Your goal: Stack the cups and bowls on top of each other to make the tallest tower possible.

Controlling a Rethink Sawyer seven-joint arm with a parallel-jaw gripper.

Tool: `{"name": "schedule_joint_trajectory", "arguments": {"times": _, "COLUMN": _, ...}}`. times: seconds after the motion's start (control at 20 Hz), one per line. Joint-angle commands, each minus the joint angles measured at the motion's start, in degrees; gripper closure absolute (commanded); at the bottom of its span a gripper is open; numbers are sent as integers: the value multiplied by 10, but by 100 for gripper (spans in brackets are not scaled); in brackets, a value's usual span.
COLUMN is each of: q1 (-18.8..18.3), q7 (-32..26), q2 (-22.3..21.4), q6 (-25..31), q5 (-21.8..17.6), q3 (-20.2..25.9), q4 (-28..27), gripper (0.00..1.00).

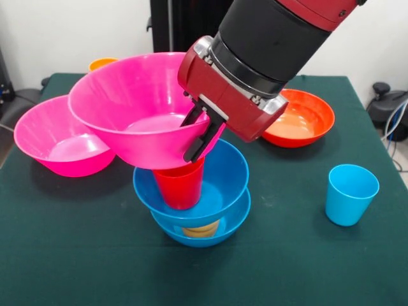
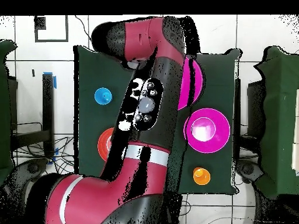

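My gripper [image 1: 203,135] is shut on the right rim of a large pink bowl [image 1: 127,102], one finger inside and one outside. The bowl hangs tilted over a red cup [image 1: 182,188], and I cannot tell whether they touch. The red cup stands in the upper blue bowl [image 1: 228,171]. That bowl rests on a yellow cup [image 1: 201,229] inside the lower blue bowl [image 1: 234,222]. A light blue cup [image 1: 350,193] stands alone at the right. In the overhead view the arm hides the gripper and the tower; only part of the held pink bowl [image 2: 194,81] shows. The purple cup is out of view.
A second pink bowl [image 1: 48,143] sits on the green table [image 1: 76,255] at the left, with an orange cup [image 1: 102,63] behind it. An orange-red bowl [image 1: 299,118] sits at the back right. The overhead view shows the light blue cup [image 2: 103,95], orange cup [image 2: 200,174] and second pink bowl [image 2: 207,129].
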Motion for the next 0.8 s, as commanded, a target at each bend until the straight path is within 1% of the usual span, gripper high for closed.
{"name": "schedule_joint_trajectory", "arguments": {"times": 0.05, "q1": 0, "q7": -94, "q2": 0, "q6": 14, "q5": 5, "q3": 81, "q4": 56, "gripper": 100}}
{"name": "schedule_joint_trajectory", "arguments": {"times": 0.35, "q1": -3, "q7": -97, "q2": 10, "q6": 42, "q5": 11, "q3": 91, "q4": 34, "gripper": 100}}
{"name": "schedule_joint_trajectory", "arguments": {"times": 0.6, "q1": -1, "q7": -94, "q2": 9, "q6": 43, "q5": 9, "q3": 92, "q4": 37, "gripper": 100}}
{"name": "schedule_joint_trajectory", "arguments": {"times": 0.8, "q1": -1, "q7": -89, "q2": 13, "q6": 52, "q5": 9, "q3": 92, "q4": 27, "gripper": 100}}
